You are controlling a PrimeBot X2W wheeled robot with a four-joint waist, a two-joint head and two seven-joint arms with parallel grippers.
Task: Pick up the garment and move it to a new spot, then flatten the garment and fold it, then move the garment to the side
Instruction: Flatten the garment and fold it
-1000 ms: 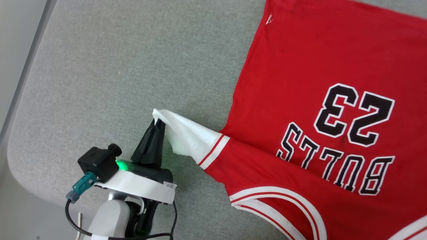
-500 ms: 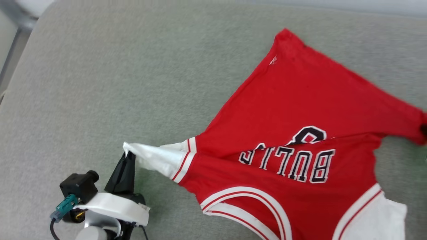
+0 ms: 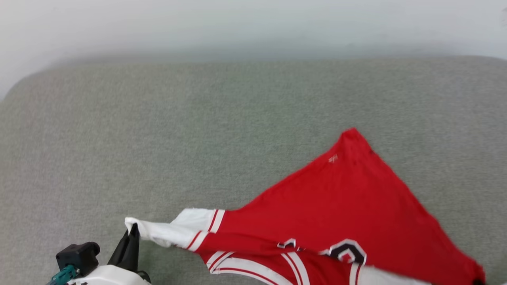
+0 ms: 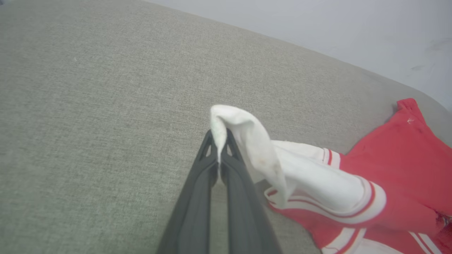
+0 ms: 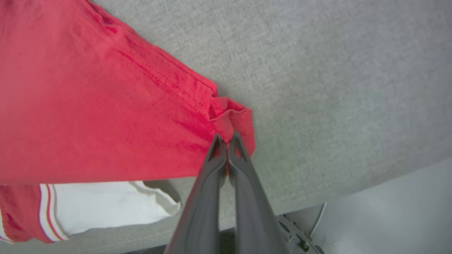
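Head view has the garment (image 3: 356,206) at the frame's lower right, stretched over the grey worktop (image 3: 158,138). The left claw (image 3: 134,229), lower left, pinches its white sleeve (image 3: 174,231). In the right wrist view, the right claw (image 5: 229,138) pinches a red hem corner (image 5: 233,116).

garment (image 3: 356,198) | red, white sleeves | folded over (number partly hidden)

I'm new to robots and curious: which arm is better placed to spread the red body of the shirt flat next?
Probably the right. The right gripper pinches the garment at a red hem corner, steering its body; the left gripper pinches only a white sleeve tip.
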